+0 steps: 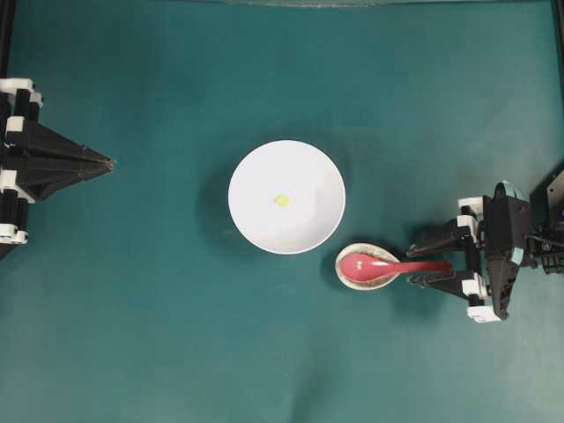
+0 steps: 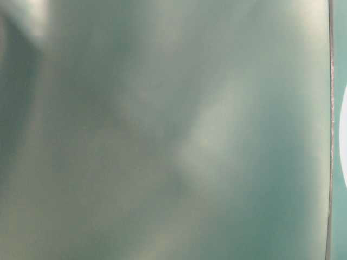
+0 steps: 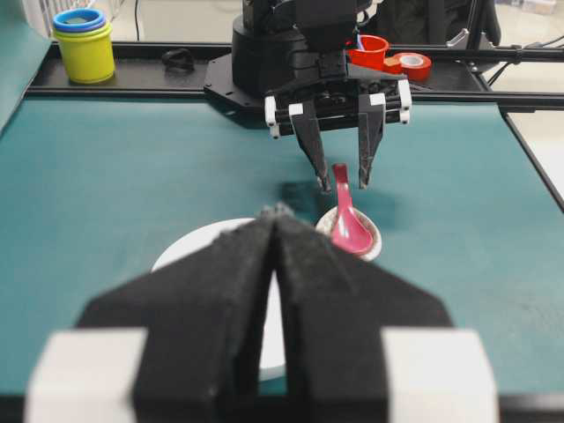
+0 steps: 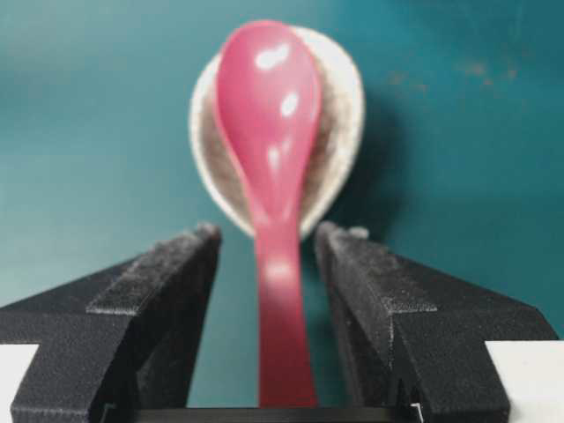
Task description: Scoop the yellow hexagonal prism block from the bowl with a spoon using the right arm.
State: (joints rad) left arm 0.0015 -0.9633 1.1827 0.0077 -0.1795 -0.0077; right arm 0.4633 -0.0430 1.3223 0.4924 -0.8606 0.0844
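Note:
The white bowl (image 1: 304, 167) stands mid-table with the tiny yellow block (image 1: 281, 200) near its centre. The pinkish-red spoon (image 1: 388, 266) lies with its scoop in the speckled spoon rest (image 1: 382, 255) and its handle pointing right. My right gripper (image 1: 411, 264) is open, one jaw on each side of the handle, with gaps on both sides in the right wrist view (image 4: 269, 231). There the spoon (image 4: 269, 106) runs from the rest (image 4: 341, 132) back between the jaws. My left gripper (image 1: 109, 163) is shut and empty at the far left; its tip (image 3: 278, 211) hides most of the bowl (image 3: 198, 242).
In the left wrist view, a yellow cup with a blue ring (image 3: 84, 44), a small black object (image 3: 179, 60), a red cup (image 3: 370, 48) and a red tape roll (image 3: 410, 63) sit past the table's far edge. The table-level view is blurred.

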